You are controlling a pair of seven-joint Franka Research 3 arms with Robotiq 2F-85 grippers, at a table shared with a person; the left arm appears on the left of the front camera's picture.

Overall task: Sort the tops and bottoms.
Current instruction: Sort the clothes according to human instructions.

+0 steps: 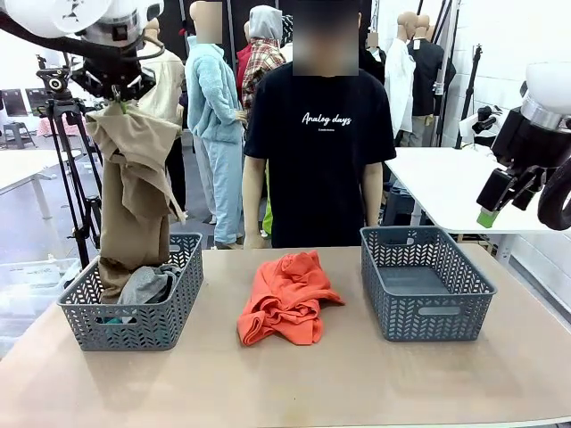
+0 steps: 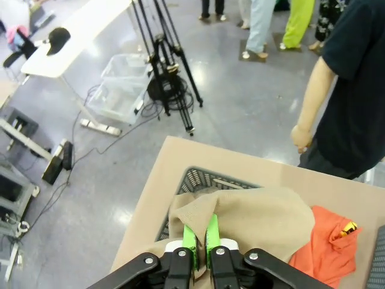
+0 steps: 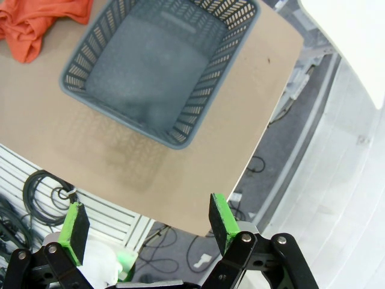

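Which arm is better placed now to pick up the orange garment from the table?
Probably the right. The right fingers stand open and empty, while the left fingers are shut on the khaki garment hanging into the left basket.

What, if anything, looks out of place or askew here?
Nothing is spilled or damaged. The orange garment lies crumpled on the table between the left basket and the right basket; the khaki garment dangles from the shut left gripper into the left one.

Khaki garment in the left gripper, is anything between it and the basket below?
Nothing visible does. The khaki garment hangs from the shut left gripper with its lower end already inside the left basket, beside a grey garment.
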